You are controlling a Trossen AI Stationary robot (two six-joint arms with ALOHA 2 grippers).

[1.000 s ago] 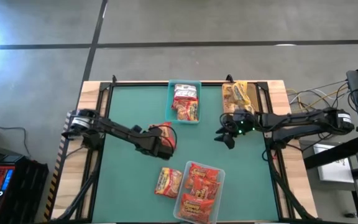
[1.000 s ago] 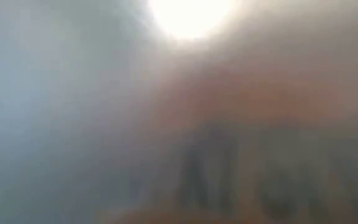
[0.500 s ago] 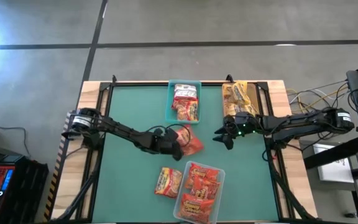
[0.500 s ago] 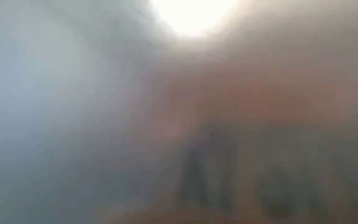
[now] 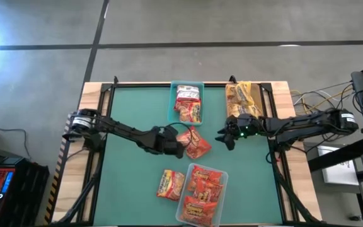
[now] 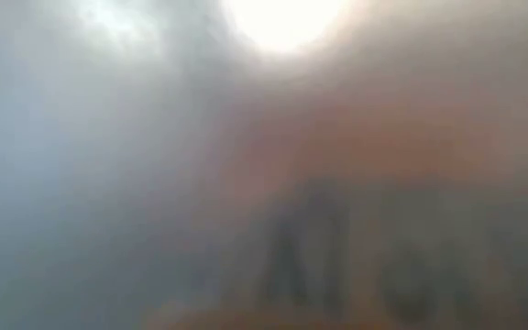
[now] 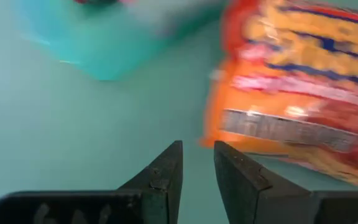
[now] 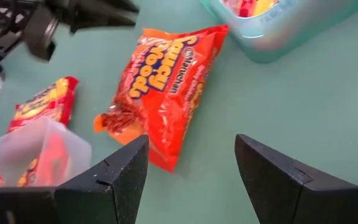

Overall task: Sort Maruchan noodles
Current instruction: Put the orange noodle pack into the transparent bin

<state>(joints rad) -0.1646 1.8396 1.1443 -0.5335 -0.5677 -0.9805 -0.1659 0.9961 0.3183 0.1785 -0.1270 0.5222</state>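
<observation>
An orange-red Maruchan noodle packet (image 5: 196, 142) (image 8: 160, 87) lies flat on the green table, just below the teal bin (image 5: 172, 108). My left gripper (image 5: 180, 150) (image 7: 197, 155) is at the packet's left edge, fingers a narrow gap apart with only table between them. My right gripper (image 5: 223, 140) (image 8: 191, 152) hovers wide open to the packet's right, holding nothing. Another packet (image 5: 171, 184) lies by the clear bin (image 5: 222, 180). The low view is blurred out. My left gripper stands at the packet's near edge (image 7: 211, 138), with nothing between its fingers. I cannot tell whether a fingertip (image 7: 224, 152) touches that edge. The packet lies flat on the table ahead of the fingers.
The teal bin holds red-and-white packets, and the tan bin (image 5: 257, 101) at the far right holds yellow ones. The clear bin near the front edge holds several orange-red packets. Bare green table lies on the left side, and the orange-red packet lies between the two grippers.
My left gripper has moved toward the table's right and tipped. The orange-red packet, which was at the gripper a second ago, has gone to the right with it and now lies flat ahead of the fingers. My right gripper has stayed in place.
</observation>
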